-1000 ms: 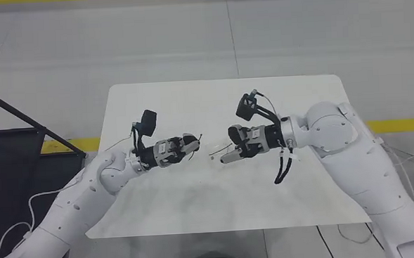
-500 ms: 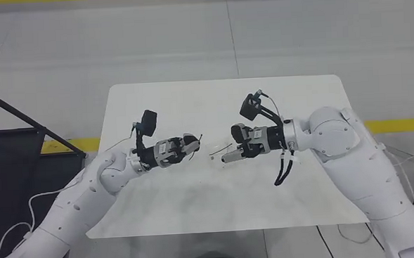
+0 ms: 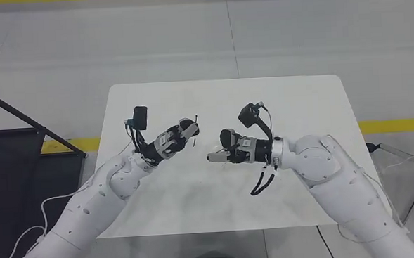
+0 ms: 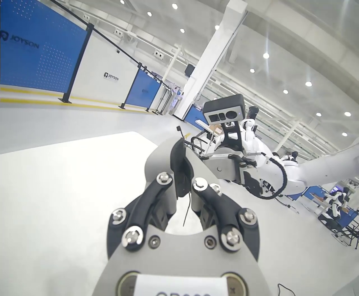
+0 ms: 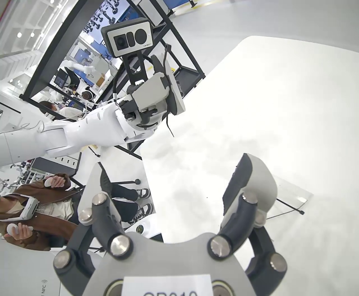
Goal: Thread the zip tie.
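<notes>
Your left gripper (image 4: 182,157) is clenched on the zip tie (image 4: 187,208), pinching the black strap partway along. The head pokes out past the fingertips, and the thin tail hangs free on the wrist side of the pads. You hold it up off the white worktop (image 3: 297,103), left of the middle, with the tie's head end pointing toward the far edge. Your right gripper (image 5: 172,168) faces it from near by but does not touch it. Its fingers are spread wide with nothing between them, and it too is above the worktop. A second tie (image 5: 301,212), also black, lies flat on the worktop well below the right gripper.
</notes>
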You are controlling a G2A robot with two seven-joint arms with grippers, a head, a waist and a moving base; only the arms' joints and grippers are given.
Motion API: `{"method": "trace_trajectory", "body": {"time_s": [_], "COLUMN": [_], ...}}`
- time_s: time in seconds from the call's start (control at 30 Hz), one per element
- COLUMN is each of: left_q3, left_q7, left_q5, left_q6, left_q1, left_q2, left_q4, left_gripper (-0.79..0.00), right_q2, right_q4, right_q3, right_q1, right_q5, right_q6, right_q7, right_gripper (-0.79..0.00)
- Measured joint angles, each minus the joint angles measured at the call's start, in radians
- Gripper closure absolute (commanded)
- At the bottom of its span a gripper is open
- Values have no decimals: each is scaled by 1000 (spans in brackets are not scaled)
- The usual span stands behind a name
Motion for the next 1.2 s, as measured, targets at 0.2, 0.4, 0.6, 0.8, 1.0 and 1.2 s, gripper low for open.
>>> {"method": "trace_trajectory", "body": {"time_s": [0.2,0.4,0.6,0.8,1.0,1.2], "left_q3": [0,-12,-33,-48,-63,-77], "left_q7": [0,-15,11,5,-12,-28], "left_q5": [0,9,23,19,17,19], "left_q6": [0,48,47,30,20,17], "left_q1": [0,25,44,51,57,63], "left_q2": [0,-8,-22,-36,-48,-60], "left_q4": [0,-38,-43,-33,-26,-21], "left_gripper": [0,0,0,0,0,0], "right_q2": [0,-17,-41,-58,-74,-83], "right_q4": [-1,11,62,100,124,137], "right_q3": [0,-44,-88,-110,-131,-133], "right_q1": [-1,9,44,69,88,94], "right_q5": [0,7,8,13,6,6], "right_q6": [1,-12,-31,-31,-21,-25], "right_q7": [-1,-27,-65,-78,-87,-85], "right_gripper": [-785,-785,-622,-477,-342,-256]}}
